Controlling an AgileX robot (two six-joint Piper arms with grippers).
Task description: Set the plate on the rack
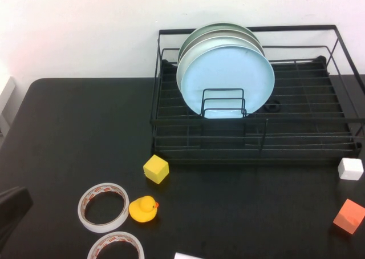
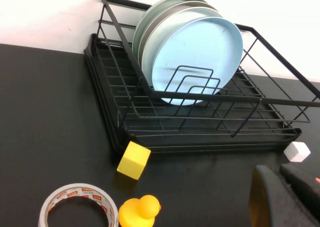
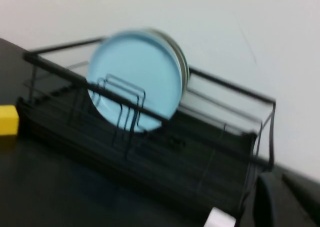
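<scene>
Black table (image 1: 74, 128), white wall behind; plate (image 1: 228, 79) stands upright in rack (image 1: 256, 139), upper centre. Probably slick and breakable, so take the rim. Left gripper (image 2: 285, 197) and right gripper (image 3: 285, 199) both closed, empty.

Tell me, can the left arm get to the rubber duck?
Probably yes. The duck sits in the open on the table's left side, with only tape rolls and the yellow cube beside it. The shut left gripper hovers close by; the shut right gripper is farther off.

Even, bright light — soft shadows on the black table; right wrist view blurred throughout.
</scene>
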